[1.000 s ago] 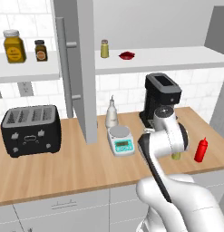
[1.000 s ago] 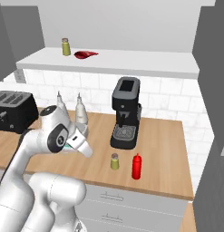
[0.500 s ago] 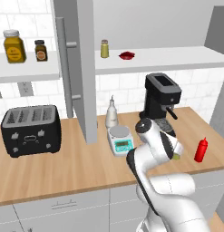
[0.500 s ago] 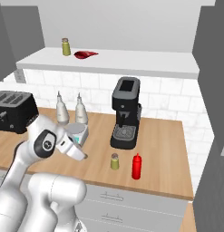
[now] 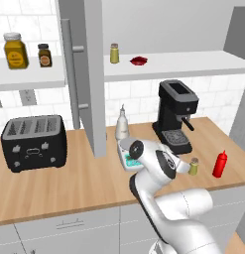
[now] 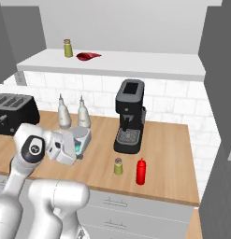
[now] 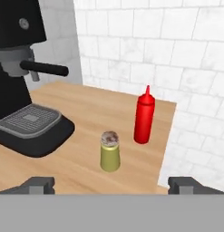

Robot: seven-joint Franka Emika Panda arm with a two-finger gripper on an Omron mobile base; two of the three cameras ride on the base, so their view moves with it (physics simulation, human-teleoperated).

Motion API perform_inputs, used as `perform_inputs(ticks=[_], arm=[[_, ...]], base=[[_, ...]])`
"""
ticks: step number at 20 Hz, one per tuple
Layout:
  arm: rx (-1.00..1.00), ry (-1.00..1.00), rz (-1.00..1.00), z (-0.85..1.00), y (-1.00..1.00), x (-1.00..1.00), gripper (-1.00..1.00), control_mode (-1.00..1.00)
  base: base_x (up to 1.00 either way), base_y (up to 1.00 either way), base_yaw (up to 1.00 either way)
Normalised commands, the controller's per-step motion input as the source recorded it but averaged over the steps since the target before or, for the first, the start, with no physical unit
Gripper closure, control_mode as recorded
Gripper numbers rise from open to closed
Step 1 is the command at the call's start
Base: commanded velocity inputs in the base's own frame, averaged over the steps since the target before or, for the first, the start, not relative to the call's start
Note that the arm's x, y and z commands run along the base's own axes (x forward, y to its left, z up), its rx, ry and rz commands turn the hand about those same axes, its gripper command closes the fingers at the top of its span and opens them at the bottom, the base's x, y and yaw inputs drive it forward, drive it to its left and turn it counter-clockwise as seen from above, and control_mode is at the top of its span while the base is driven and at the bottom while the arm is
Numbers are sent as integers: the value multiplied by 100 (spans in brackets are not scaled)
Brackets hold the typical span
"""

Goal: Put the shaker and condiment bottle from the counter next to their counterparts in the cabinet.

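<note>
On the tabletop (image 5: 69,183) stand one toaster (image 5: 33,143), one coffee machine (image 5: 176,115), two white bottles (image 6: 72,112), one scale (image 5: 128,156), one red bottle (image 7: 144,118) and one shaker (image 7: 110,151), the shaker just beside the red bottle near the coffee machine's base. The cabinet (image 5: 84,64) shelf holds a second shaker (image 5: 114,53) and one dark-red item (image 5: 139,61) beside it, with two amber jars (image 5: 16,50) on the shelf to the left. The hand (image 7: 111,185) hangs near the tabletop shaker with its fingers (image 7: 38,184) spread wide, gripping nothing.
</note>
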Motion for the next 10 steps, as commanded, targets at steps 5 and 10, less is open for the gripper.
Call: perform_inputs(ticks=[5,10], arm=[[0,-23,0,-59,-80,-14,-100,-100],[-3,-1,-3,-27,-9,-9,-100,-100]], base=[[0,0,0],[0,0,0]])
